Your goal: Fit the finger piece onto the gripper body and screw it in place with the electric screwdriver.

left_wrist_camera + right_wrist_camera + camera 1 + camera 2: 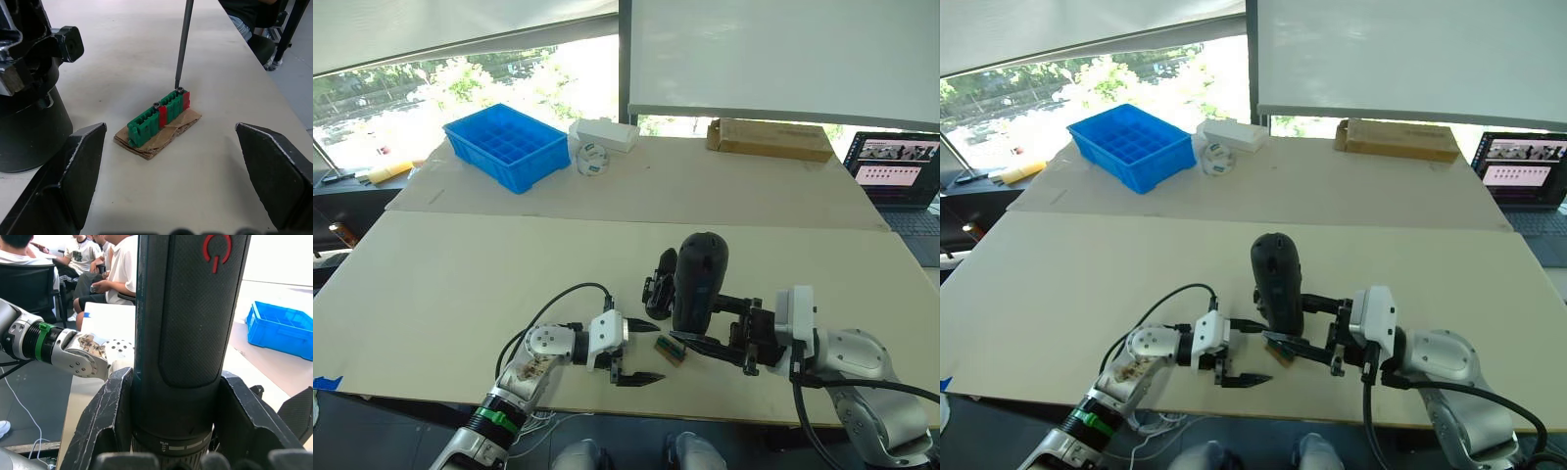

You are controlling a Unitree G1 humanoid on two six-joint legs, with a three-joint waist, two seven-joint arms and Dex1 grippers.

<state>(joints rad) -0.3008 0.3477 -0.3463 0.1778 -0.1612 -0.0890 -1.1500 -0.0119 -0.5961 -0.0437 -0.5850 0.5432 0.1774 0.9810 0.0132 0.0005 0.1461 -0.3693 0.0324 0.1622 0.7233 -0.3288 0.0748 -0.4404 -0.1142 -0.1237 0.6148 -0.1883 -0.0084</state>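
Note:
The electric screwdriver (698, 284) stands upright, and my right gripper (697, 325) is shut on its thick black barrel (186, 333). Its thin metal bit (182, 44) comes down onto a screw head on a small green-and-red block (159, 120) that lies on a scrap of cardboard. My left gripper (656, 352) is open just left of that block, one finger (73, 181) on each side, holding nothing. The gripper body (659, 284) stands just behind the block, to the left of the screwdriver. The finger piece is on the gripper body.
At the back of the table are a blue compartment bin (509, 147), a white box (604, 135), a roll of tape (592, 159) and a flat cardboard box (769, 139). A laptop (898, 171) sits far right. Several seated people (105, 269) show beyond the table.

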